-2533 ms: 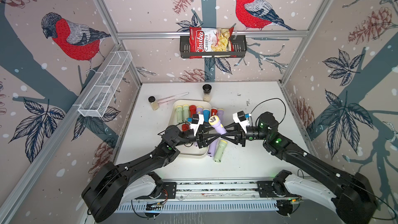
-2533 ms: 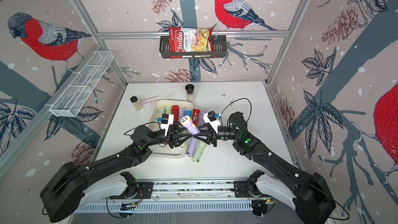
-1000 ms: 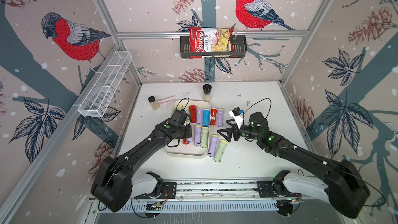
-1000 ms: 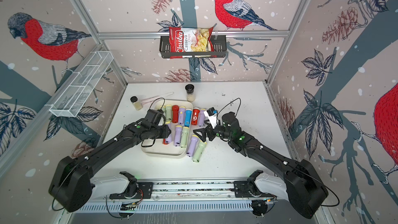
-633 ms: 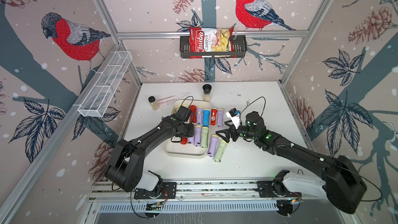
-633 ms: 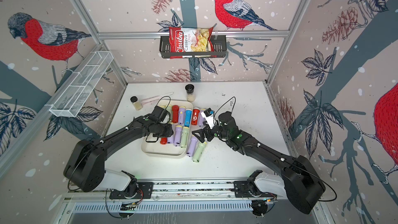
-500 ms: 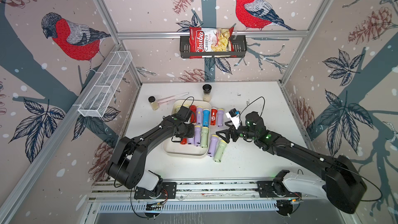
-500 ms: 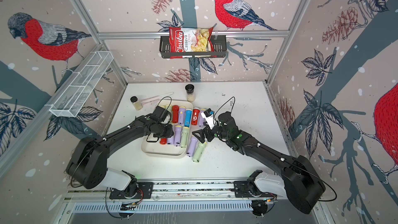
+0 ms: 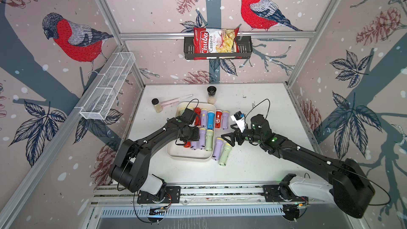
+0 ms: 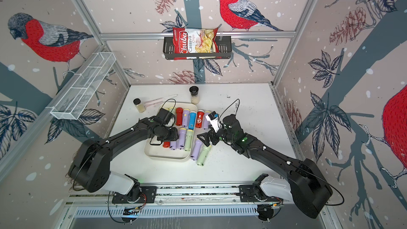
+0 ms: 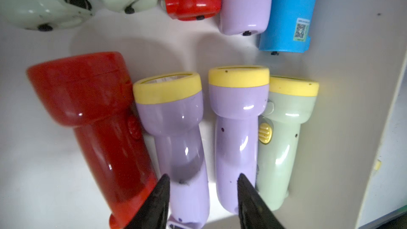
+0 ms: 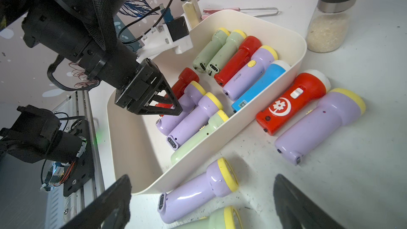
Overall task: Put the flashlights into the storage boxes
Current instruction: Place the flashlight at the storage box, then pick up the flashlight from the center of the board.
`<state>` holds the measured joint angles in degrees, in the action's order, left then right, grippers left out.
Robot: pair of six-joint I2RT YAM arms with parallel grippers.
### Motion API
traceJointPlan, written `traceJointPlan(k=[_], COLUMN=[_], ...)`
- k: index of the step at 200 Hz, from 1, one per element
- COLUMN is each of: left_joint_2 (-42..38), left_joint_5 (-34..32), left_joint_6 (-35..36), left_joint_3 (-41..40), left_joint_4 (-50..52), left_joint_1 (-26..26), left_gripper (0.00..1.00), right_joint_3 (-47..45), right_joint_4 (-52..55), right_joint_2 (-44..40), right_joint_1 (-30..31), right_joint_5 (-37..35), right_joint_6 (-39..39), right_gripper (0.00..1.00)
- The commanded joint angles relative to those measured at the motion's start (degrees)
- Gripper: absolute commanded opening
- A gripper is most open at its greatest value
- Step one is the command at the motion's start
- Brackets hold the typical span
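Bright even light, soft shadows, blurry foreground

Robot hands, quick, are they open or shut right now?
Left hand: open, empty, over a lilac flashlight.
Right hand: open, empty.

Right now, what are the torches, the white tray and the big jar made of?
Torches: likely hard plastic with a glossy finish. They show bright highlights, moulded shapes and solid colours.
Tray: probably plastic too, in smooth matte cream, with thin walls and rounded corners.
Jar: looks like clear glass, though it could be clear plastic. The white grains inside show through it.
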<state>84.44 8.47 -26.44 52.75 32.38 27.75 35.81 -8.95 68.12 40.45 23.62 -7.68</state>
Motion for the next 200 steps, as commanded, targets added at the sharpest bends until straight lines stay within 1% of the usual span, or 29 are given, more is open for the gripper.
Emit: traceJointPlan(k=[1,32,44,68,90,103,121,140,173,200], left_joint_2=[-2.3,-7.0,-8.4,-10.2,-10.3,-10.1,-10.1,-10.1,-10.3,-10.8], left_joint_5=[-2.4,-3.1,-3.1,-1.9,-1.8,-1.8,-1.5,-1.5,-0.8,-1.0], left_joint_6=[0.8,0.9,0.5,0.2,0.0,-0.1,0.0,0.0,0.1,0.5], left_joint_3=[0.8,1.2,0.5,-2.5,-3.4,-3.6,-4.2,-4.9,-5.9,-6.0], left_joint_4=[0.9,-2.2,-4.7,-10.8,-12.1,-12.2,-12.4,-12.6,-13.5,-12.9], left_joint_1=[-0.1,-0.1,-0.1,-0.1,-0.1,-0.1,-0.1,-0.1,-0.1,-0.1], left_gripper=[0.5,0.5,0.5,0.5,0.5,0.5,0.5,0.5,0.5,0.49], right_joint_3=[1.0,2.3,4.0,11.1,15.8,16.6,18.0,20.2,24.2,29.0], right_joint_4=[0.1,-0.2,0.9,9.5,15.0,15.1,15.2,15.0,15.1,18.7], right_joint_2=[-0.2,1.7,3.4,12.4,19.9,22.8,26.1,28.9,33.2,37.5], right_joint_1=[0.0,-0.4,-0.7,-1.4,-1.5,-1.6,-1.9,-1.8,-1.8,-1.7], right_joint_5=[-4.4,-8.2,-11.2,-17.4,-20.5,-21.1,-19.8,-18.8,-18.3,-21.0], right_joint_6=[-1.4,-4.0,-5.6,-9.0,-11.7,-13.2,-15.1,-16.3,-16.8,-17.4], right_gripper=[1.0,1.0,1.0,1.0,1.0,0.99,1.0,0.95,0.78,0.72])
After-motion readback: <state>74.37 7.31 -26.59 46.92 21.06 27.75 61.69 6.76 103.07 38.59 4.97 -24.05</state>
